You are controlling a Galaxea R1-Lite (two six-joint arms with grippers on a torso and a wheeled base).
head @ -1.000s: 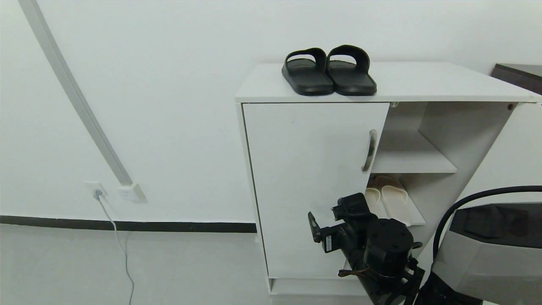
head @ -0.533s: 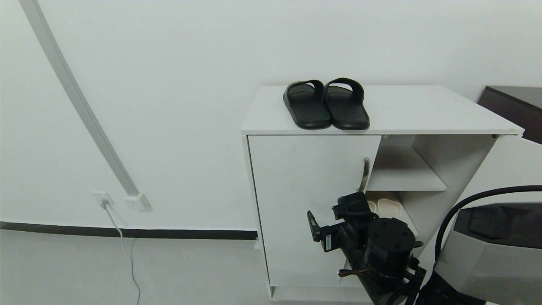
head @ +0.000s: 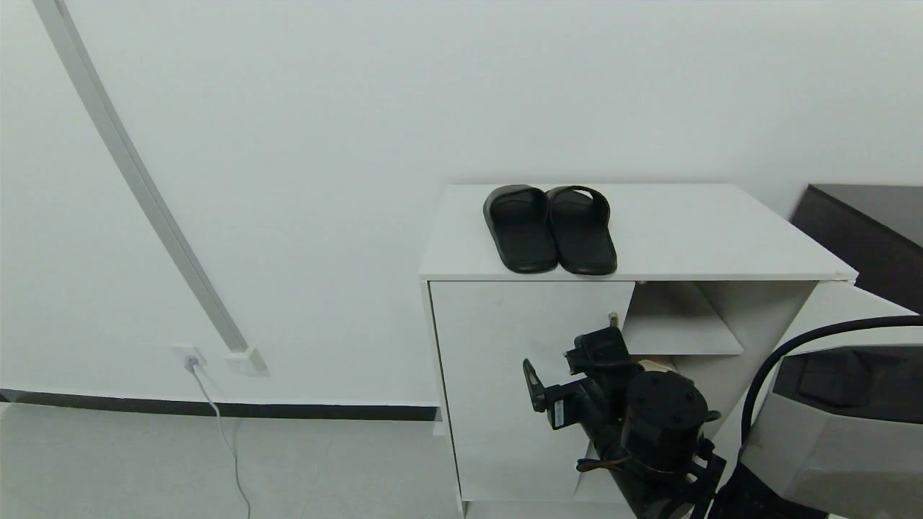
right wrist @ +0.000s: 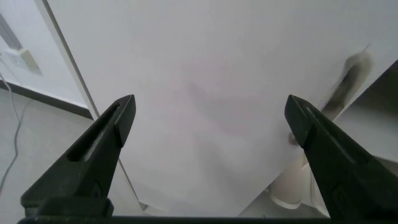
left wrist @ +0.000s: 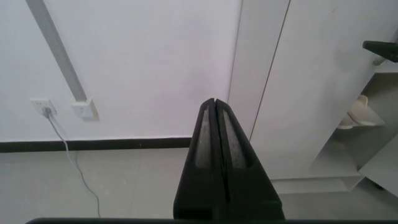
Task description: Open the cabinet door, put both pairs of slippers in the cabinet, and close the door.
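Second pair pending, by judgement: cream slippers (left wrist: 364, 112) lie on the open cabinet's (head: 721, 231) lower shelf, black slippers (head: 550, 229) on its top at 12 o'clock above the right gripper (right wrist: 210, 109), which hangs low, jaws spread and empty, facing the closed door (head: 505, 375), and must rise to grasp them; left gripper (left wrist: 214, 106) clenched, empty.

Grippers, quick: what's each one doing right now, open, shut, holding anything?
Left gripper: shut, holding nothing.
Right gripper: open, empty, facing the closed cabinet door.
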